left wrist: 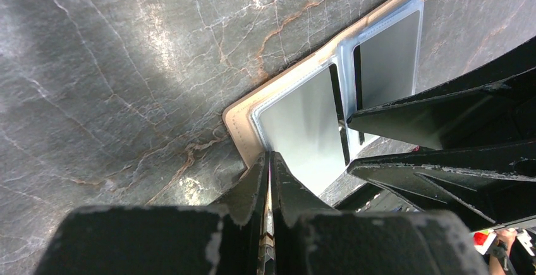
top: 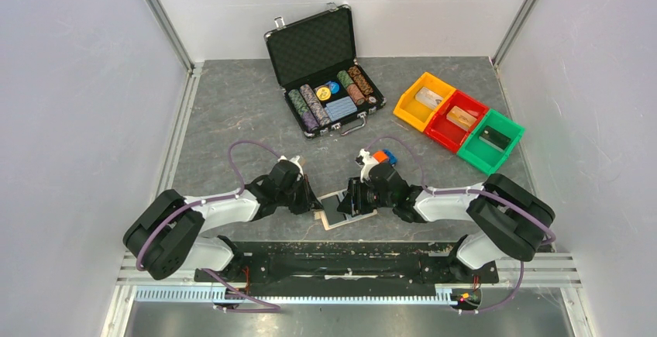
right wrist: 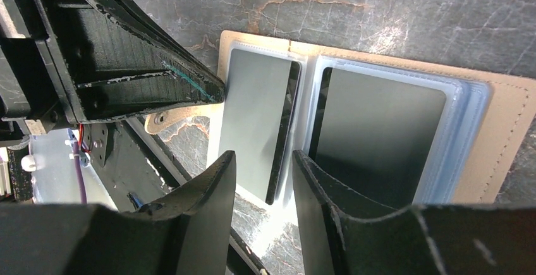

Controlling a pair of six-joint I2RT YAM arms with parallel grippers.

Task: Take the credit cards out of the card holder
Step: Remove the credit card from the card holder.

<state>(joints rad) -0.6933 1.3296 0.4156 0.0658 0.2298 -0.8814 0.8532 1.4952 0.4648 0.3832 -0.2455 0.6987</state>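
The tan card holder [top: 346, 213] lies open near the table's front edge, between both arms. Its pale blue sleeves hold two grey credit cards [right wrist: 253, 117] [right wrist: 379, 123], which also show in the left wrist view as a near card [left wrist: 303, 123] and a far card [left wrist: 389, 54]. My left gripper [left wrist: 270, 156] is shut on the holder's tan end edge [left wrist: 240, 133], beside the snap tab [right wrist: 163, 119]. My right gripper [right wrist: 262, 167] hovers open over the holder's middle. Its fingers straddle the inner edge of the left card and hold nothing.
An open black chip case [top: 321, 70] stands at the back of the table. Yellow [top: 424, 98], red [top: 457, 120] and green [top: 490, 140] bins sit in a row at the back right. The black base rail [top: 333, 263] runs just below the holder.
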